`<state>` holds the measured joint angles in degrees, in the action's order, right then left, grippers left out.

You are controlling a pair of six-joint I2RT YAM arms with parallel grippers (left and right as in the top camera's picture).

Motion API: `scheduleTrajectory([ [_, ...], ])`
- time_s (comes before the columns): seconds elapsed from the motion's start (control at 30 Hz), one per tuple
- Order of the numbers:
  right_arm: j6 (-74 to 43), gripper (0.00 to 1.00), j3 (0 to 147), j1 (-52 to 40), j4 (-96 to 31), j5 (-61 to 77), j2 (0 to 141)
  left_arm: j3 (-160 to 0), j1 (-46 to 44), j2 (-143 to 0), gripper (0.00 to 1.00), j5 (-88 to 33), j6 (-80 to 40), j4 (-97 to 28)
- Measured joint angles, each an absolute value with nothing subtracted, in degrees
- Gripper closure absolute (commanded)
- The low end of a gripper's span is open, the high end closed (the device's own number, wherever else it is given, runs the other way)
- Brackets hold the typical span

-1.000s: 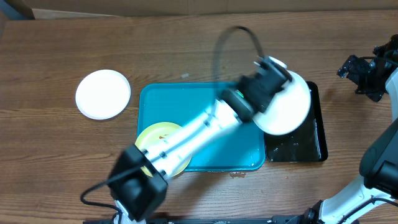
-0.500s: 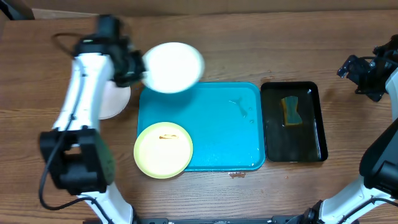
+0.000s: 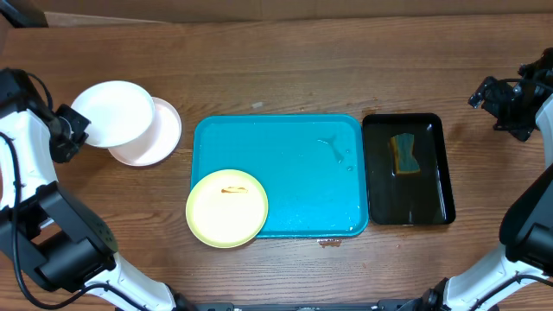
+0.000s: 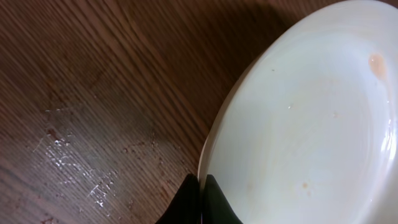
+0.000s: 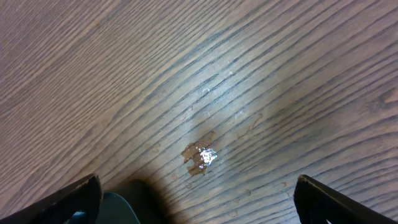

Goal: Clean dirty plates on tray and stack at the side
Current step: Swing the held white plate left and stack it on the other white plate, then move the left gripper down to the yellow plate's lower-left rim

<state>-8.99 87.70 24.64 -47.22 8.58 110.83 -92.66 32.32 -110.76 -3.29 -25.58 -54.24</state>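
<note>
A green-yellow sponge (image 3: 403, 154) lies in the black tray (image 3: 413, 200) — on the wooden table (image 3: 285, 78).

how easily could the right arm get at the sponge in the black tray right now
Probably yes: the sponge lies uncovered in the black tray, the right end effector is open and empty over the table nearby, and nothing stands between them.

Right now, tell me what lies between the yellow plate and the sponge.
Overhead view: only bare, wet blue tray floor and the black tray rim; nothing else between yellow plate and sponge.
</note>
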Motion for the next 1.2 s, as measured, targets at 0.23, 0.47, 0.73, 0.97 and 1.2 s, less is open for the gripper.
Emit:
scheduleTrajectory([
  [0.23, -9.0, 0.00, 87.7, 24.7, -47.2, 8.6, 110.8, -87.5, 30.9, -110.8, 0.31, -3.2, -25.4, -48.3],
  [0.47, -9.0, 0.00, 87.7, 24.7, -47.2, 8.6, 110.8, -86.9, 30.0, -110.8, 0.06, -10.2, -22.6, -48.8],
  [0.73, -9.0, 0.00, 87.7, 24.6, -47.2, 8.6, 110.8, -86.8, 29.4, -110.8, 0.32, -24.8, -16.9, -69.6],
  [0.97, -9.0, 0.00, 87.7, 24.7, -47.2, 8.6, 110.8, -86.8, 21.8, -109.8, 0.32, -27.9, -10.1, -80.3],
  [1.2, -9.0, 0.00, 87.7, 24.6, -47.2, 8.6, 110.8, -85.7, 7.3, -105.3, 0.35, -26.6, -7.4, -85.8],
])
